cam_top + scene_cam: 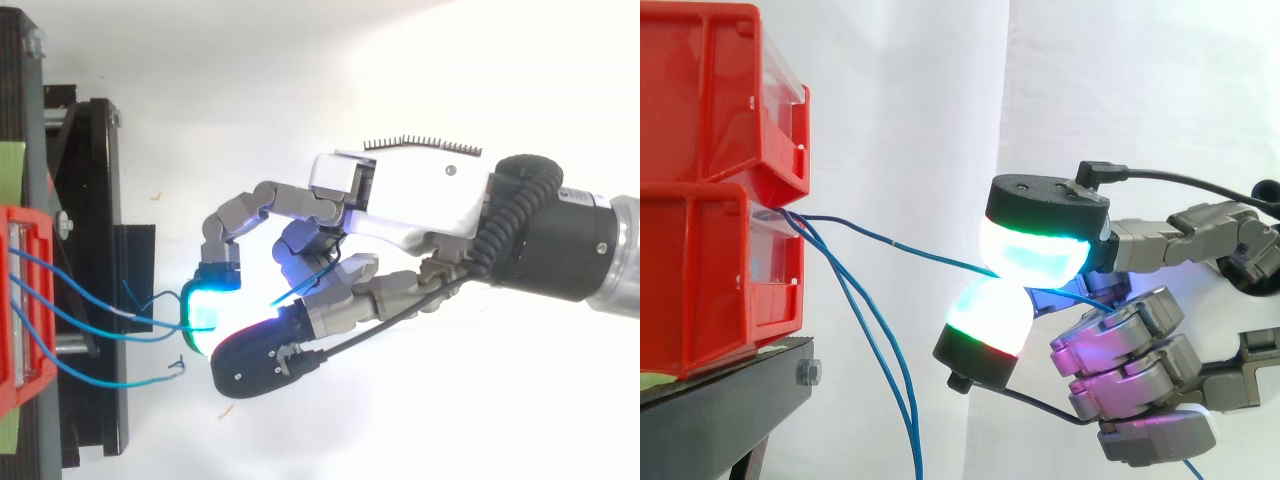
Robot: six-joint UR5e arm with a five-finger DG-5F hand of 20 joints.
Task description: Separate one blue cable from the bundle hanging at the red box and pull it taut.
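Before the white curtain point(920, 120), the robot hand point(420, 200) is pinching one blue cable point(890, 243) between its pads point(1035, 250), likely risking slippage under a sharp tug.

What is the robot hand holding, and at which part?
One blue cable, pinched partway along its length between fingertips of the robot hand.

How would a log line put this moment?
hand: pinching one blue cable | blue cable: nearly straight from red bins | other cables: hanging loose
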